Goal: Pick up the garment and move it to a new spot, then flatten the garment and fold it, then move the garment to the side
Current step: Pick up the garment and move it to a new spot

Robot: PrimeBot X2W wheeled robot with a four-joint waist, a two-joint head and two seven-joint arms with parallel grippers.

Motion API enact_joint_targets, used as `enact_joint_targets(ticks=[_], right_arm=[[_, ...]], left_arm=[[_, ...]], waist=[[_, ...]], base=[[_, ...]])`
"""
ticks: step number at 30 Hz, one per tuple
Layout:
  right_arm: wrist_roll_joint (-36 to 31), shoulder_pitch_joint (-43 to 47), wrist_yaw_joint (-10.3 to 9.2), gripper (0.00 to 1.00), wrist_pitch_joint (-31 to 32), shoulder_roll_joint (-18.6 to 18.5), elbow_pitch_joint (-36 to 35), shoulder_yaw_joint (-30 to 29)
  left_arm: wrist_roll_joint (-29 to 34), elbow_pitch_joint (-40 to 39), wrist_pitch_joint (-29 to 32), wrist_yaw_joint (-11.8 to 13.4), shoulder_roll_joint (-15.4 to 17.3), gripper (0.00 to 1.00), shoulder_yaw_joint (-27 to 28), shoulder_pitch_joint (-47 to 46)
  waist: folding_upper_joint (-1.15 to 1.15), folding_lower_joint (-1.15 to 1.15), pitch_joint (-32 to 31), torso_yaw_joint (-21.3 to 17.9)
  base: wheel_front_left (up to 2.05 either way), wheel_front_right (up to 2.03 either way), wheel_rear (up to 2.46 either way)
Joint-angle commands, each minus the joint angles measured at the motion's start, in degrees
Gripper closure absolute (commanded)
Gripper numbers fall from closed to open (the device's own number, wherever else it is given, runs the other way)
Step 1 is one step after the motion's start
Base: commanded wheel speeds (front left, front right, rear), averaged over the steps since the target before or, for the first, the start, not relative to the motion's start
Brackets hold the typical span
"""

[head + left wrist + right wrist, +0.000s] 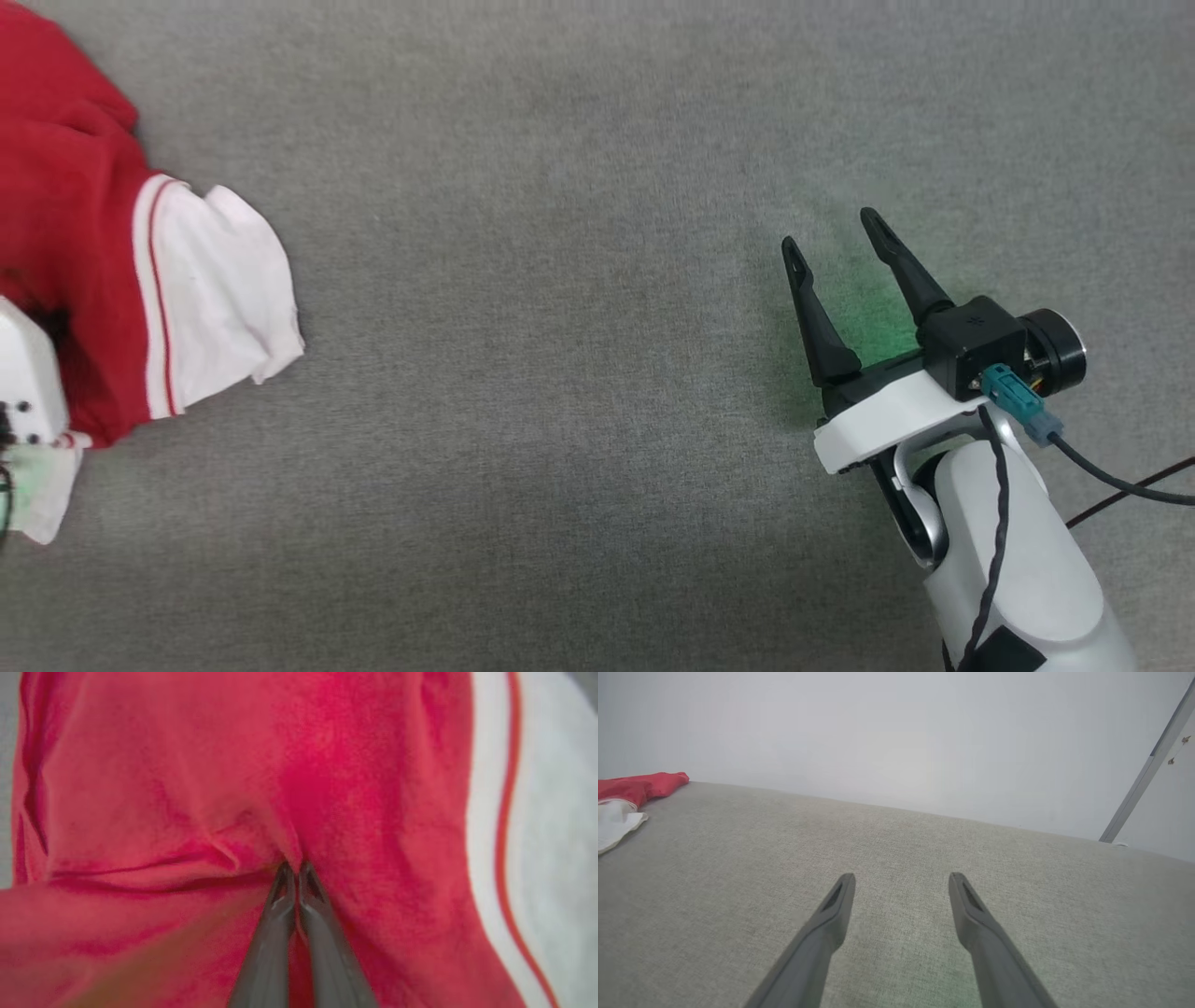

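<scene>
Currently left gripper (294,870) pinched tight on a red fold of the garment (75,233), bunched at the left edge of head view on grey cloth surface (560,373); right gripper (831,233) spread wide, holding nothing, well apart from it; pale wall (878,718) beyond.

My right claw (831,230) had two long black fingers (817,317) on a white base (887,420). I saw a teal plug (1010,394), a black cable (1001,523) and a round white arm (1036,569) behind it.

Left gripper (293,868) with fingertips tight together on the garment (187,788); right gripper (832,230) with fingers well apart
</scene>
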Motion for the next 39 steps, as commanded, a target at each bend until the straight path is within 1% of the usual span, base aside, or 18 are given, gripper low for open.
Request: enact_joint_targets(ticks=[1,5,8,11,14,18,19,21,24,26,28,31,32,35,39], right_arm=[[0.4,-0.2,-0.05,0.00,-0.3,0.1,0.1,-0.1],[1.3,0.7,-0.06,0.00,-0.3,0.0,0.3,-0.3],[2.4,1.3,-0.05,0.00,-0.3,0.0,0.4,-0.4],[4.1,2.3,-0.06,0.00,-0.3,0.0,0.3,-0.6],[6.1,2.9,-0.05,0.00,-0.3,0.0,-0.4,-0.5],[9.7,3.9,-0.05,0.00,-0.3,0.0,-1.3,-1.6],[9.7,3.9,-0.05,0.00,-0.3,0.0,-1.3,-1.6],[11.7,4.5,-0.05,0.00,-0.3,0.0,-1.8,-2.1],[14.9,5.1,-0.05,0.00,-0.3,0.1,-2.5,-2.3],[16.9,5.6,-0.05,0.00,-0.3,0.1,-2.6,-2.4],[18.7,5.9,-0.05,0.00,-0.3,0.1,-2.8,-2.2],[21.0,6.4,-0.05,0.00,-0.3,0.1,-2.9,-2.4],[21.7,6.6,-0.04,0.00,-0.3,0.1,-3.0,-2.2],[23.3,6.9,-0.05,0.00,-0.3,0.1,-3.0,-2.1],[25.4,7.7,-0.05,0.00,-0.3,0.0,-3.3,-1.8]], left_arm=[[-0.1,-1.0,-1.9,-0.6,-2.0,1.00,-2.1,-0.4],[0.3,-4.2,-6.3,-0.3,-0.9,1.00,-4.9,-2.9],[-0.6,-7.6,-8.4,-0.3,-1.2,1.00,-6.9,-4.3],[-1.2,-11.8,-9.1,-0.3,-1.4,1.00,-9.3,-6.5],[-2.5,-16.4,-9.6,-0.3,-1.6,1.00,-11.2,-8.4],[-5.4,-23.3,-8.7,-0.3,-3.6,1.00,-13.9,-12.1],[-5.4,-23.3,-8.7,-0.3,-3.6,1.00,-13.9,-12.1],[-5.7,-26.1,-7.7,-0.3,-4.6,1.00,-15.7,-14.5],[-7.3,-28.7,-6.5,-0.3,-7.6,1.00,-17.7,-18.6],[-8.5,-29.0,-6.4,-0.3,-10.3,1.00,-18.6,-21.5],[-8.4,-28.5,-6.9,-0.3,-13.2,1.00,-19.6,-24.4],[-9.0,-26.3,-7.9,-0.3,-17.3,1.00,-21.3,-27.1],[-9.3,-25.3,-8.2,-0.3,-18.1,1.00,-21.9,-27.7],[-8.8,-22.5,-8.1,-0.3,-19.3,1.00,-25.3,-28.6],[-8.4,-18.0,-8.2,-0.3,-18.6,1.00,-29.2,-27.4]], waist=[[0.00,0.00,-2.1,0.6],[0.00,0.00,-4.9,0.7],[0.00,0.00,-6.6,0.1],[0.00,0.00,-7.4,-1.3],[0.00,0.00,-7.4,-3.5],[0.00,0.00,-6.7,-7.5],[0.00,0.00,-6.7,-7.5],[0.00,0.00,-6.2,-9.7],[0.00,0.00,-5.4,-13.3],[0.00,0.00,-4.8,-15.7],[0.00,0.00,-4.2,-18.2],[0.00,0.00,-3.4,-21.4],[0.00,0.00,-3.2,-22.6],[0.00,0.00,-2.6,-25.6],[0.00,0.00,-1.6,-28.8]], base=[[0.00,0.00,0.00],[0.00,0.00,0.00],[0.00,0.00,0.00],[0.00,0.00,0.00],[0.00,0.00,0.00],[0.00,0.00,0.00],[0.00,0.00,0.00],[0.00,0.00,0.00],[0.00,0.00,0.00],[0.00,0.00,0.00],[0.00,0.00,0.00],[0.00,0.00,0.00],[0.00,0.00,0.00],[0.00,0.00,0.00],[0.00,0.00,0.00]])
